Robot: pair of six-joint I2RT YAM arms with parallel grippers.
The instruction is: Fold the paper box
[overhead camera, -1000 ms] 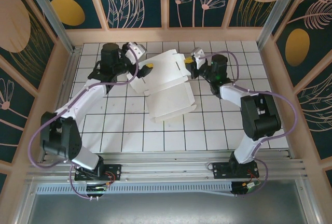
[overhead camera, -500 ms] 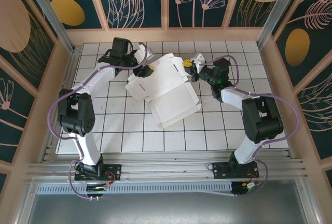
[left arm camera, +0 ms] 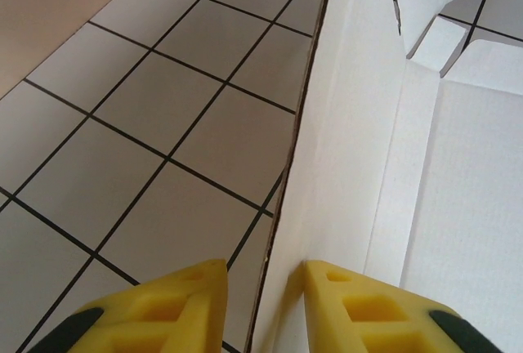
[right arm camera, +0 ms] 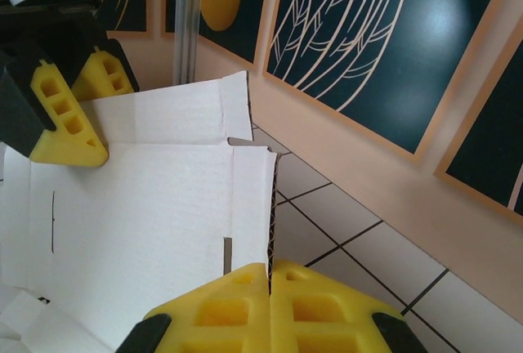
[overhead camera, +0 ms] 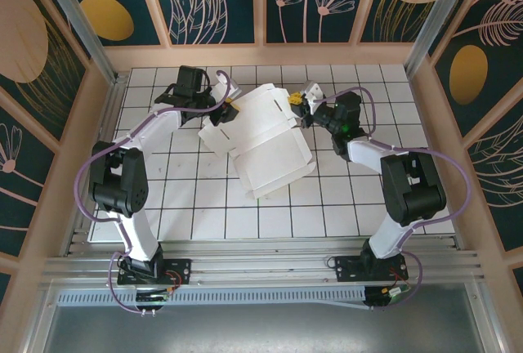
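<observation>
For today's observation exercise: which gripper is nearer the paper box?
Right gripper: jaws clamped on the paper box's edge. Left gripper straddles the opposite edge, jaws apart.

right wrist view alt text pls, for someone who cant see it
The right tool, yellow-fingered, is shut on the edge of a thin white card box blank at bottom centre. The left tool straddles its far edge, upper left. Behind are a white tiled table and dark teal patterned walls.

Item count: one paper box; two robot arms, left arm and right arm; two hands, left hand and right hand; four yellow fingers, two per hand; one tiled surface.
</observation>
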